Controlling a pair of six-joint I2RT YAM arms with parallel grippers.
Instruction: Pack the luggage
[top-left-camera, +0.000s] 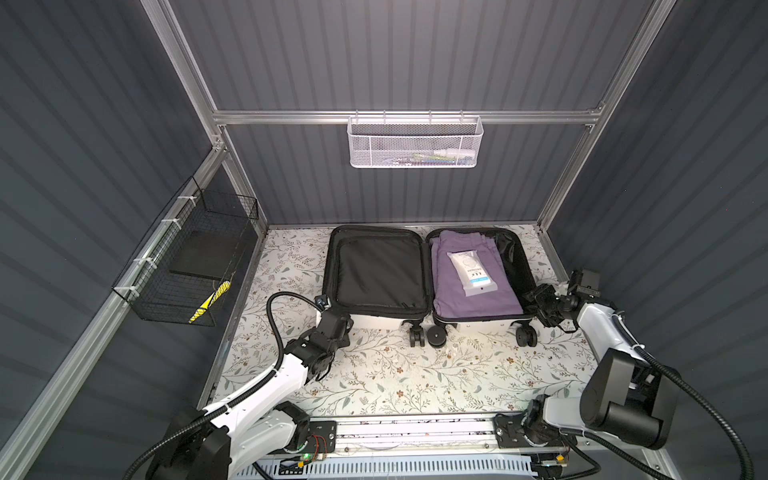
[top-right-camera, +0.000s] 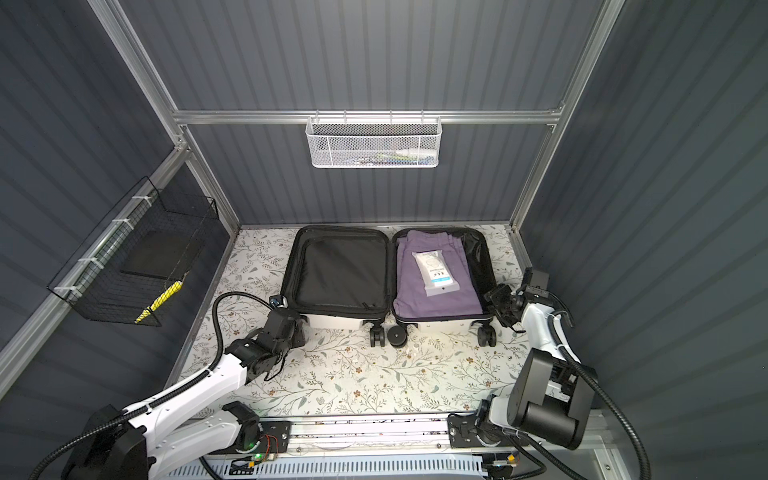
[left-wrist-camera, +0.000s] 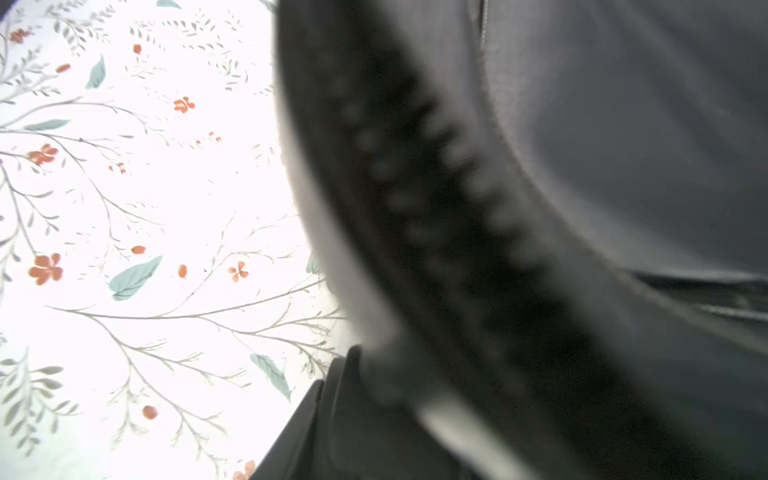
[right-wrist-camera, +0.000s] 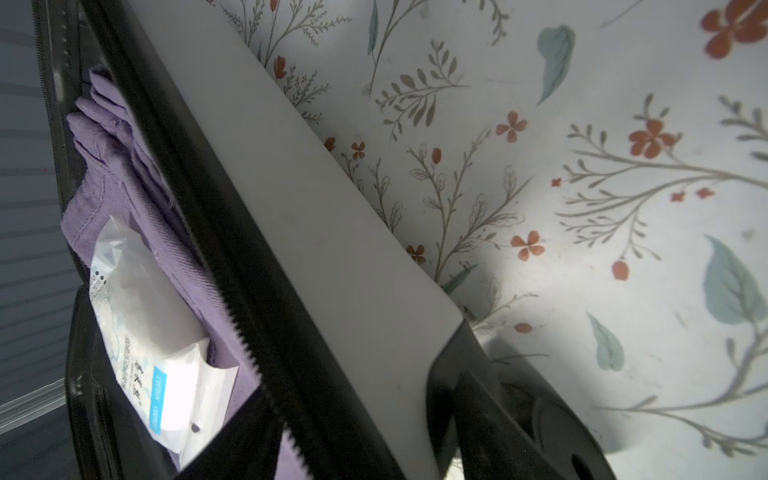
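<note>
— Where does the case sit, seen from above?

— In both top views the small white hard-shell luggage with black lining (top-left-camera: 380, 270) (top-right-camera: 338, 268) lies open flat on the flowered table (top-left-camera: 395, 374). Its hinge runs straight away from both arms. The left hand (top-left-camera: 337, 321) is at the near outer corner of the empty half. The right hand (top-left-camera: 537, 302) is at the outer long wall of the half holding a folded purple garment (top-left-camera: 478, 307) and a white wipes packet (top-left-camera: 473, 272).

— And the jaws?

— I can't tell for either from up there.

— Left wrist view?

— The zipper rim (left-wrist-camera: 436, 187) is blurred, right against the lens, with one dark finger (left-wrist-camera: 332, 436) just beside it. Gripping or not, I can't say.

— Right wrist?

— The white wall (right-wrist-camera: 332, 249) runs lengthwise past a dark finger (right-wrist-camera: 498, 415) on its outside; whether it's clamped is unclear. The hinge lies between the hands, so I'd guess one half folds over it next.
</note>
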